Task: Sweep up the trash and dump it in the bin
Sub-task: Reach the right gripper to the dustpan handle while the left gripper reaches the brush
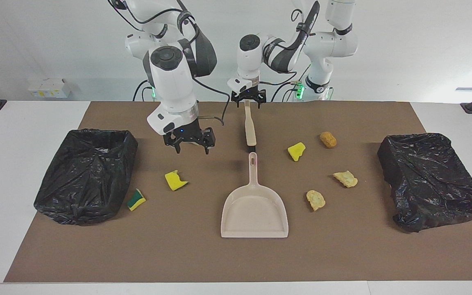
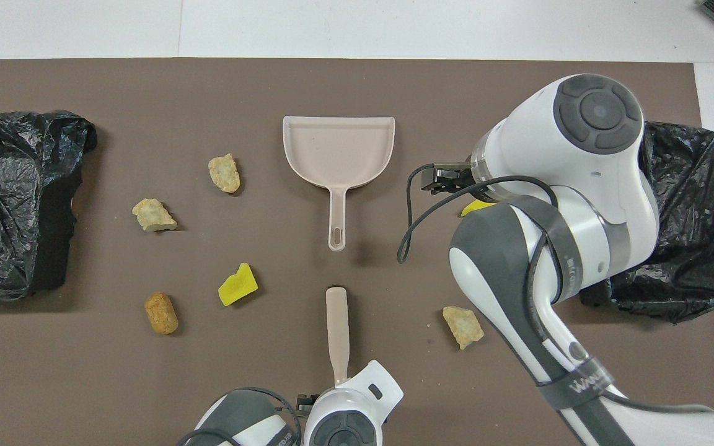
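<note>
The trash lies scattered on the brown mat: yellow chunks, a yellow-and-green piece, an orange-brown one and beige ones. A beige dustpan lies mid-mat, its handle pointing at a beige brush nearer the robots. My left gripper is low at the brush handle's end, fingers open on either side of it. My right gripper hangs open and empty over the mat beside the brush, hiding one beige chunk in the facing view.
Two black-bagged bins stand on the mat, one bin toward the right arm's end and the other bin toward the left arm's end. The right arm covers part of a yellow chunk in the overhead view.
</note>
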